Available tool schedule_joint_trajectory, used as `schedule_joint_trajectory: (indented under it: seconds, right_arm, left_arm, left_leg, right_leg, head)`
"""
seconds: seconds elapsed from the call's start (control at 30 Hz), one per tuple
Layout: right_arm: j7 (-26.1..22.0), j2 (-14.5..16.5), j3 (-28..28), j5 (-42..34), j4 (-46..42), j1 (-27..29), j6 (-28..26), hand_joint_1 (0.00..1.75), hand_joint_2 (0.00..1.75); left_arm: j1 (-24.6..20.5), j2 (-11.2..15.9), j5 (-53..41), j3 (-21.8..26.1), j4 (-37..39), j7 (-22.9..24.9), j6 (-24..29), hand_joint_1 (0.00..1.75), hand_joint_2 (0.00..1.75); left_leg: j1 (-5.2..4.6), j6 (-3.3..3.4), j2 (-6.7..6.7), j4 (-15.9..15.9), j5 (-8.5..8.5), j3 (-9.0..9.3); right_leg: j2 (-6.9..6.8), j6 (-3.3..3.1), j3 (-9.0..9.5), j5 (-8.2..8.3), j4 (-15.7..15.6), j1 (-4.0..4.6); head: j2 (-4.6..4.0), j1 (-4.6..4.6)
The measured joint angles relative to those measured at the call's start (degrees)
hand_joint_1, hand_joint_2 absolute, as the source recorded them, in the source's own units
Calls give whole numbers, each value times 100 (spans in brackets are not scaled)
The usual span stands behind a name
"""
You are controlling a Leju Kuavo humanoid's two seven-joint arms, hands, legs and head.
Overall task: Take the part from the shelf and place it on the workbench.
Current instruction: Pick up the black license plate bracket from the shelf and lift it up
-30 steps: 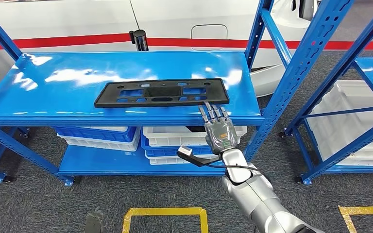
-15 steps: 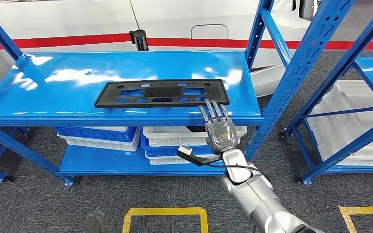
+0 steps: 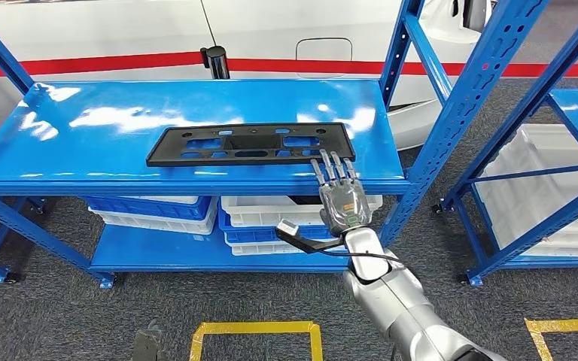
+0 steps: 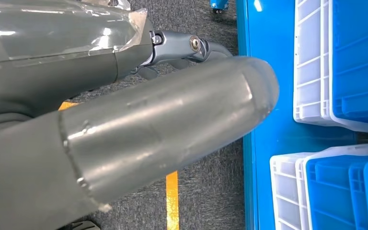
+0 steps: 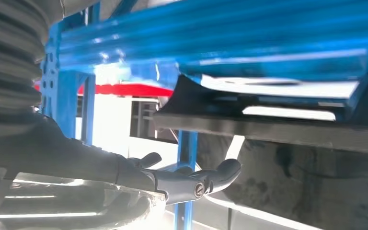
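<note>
A: Blue metal shelf (image 3: 60, 162) on grey carpet, white and blue bins (image 3: 158, 213) on its lower level. Where is the part?

B: The flat black part (image 3: 250, 144) lies on the top level, near the front edge, not lifted.

A: Right hand (image 3: 339, 192)?

B: Released, fingers straight and apart, tips at the part's near right corner; contact cannot be confirmed. It holds nothing.

A: Left hand?

B: The left hand (image 4: 167, 120) hangs low by the bins; it is open and empty.

A: Progress?

B: Early. Grasp, lift, carry and placement on the workbench all remain
</note>
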Motion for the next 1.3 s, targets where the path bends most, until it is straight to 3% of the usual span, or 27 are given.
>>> schedule_joint_trajectory:
  seconds: [0.77,1.3]
  right_arm:
    - [-253,392,438,0,56,-600,0,0,175]
    - [-377,715,499,-20,969,-1006,448,0,175]
  left_arm:
    - [12,3,67,-6,-4,0,53,0,0]
    - [14,-18,70,-39,-21,0,-20,0,0]
  left_leg:
    - [0,-1,-1,0,1,5]
    - [0,-2,-1,0,2,5]
  right_leg:
    - [0,0,-1,0,1,1]
    - [0,0,-1,0,1,1]
  head:
    - [0,0]
    - [0,-1]
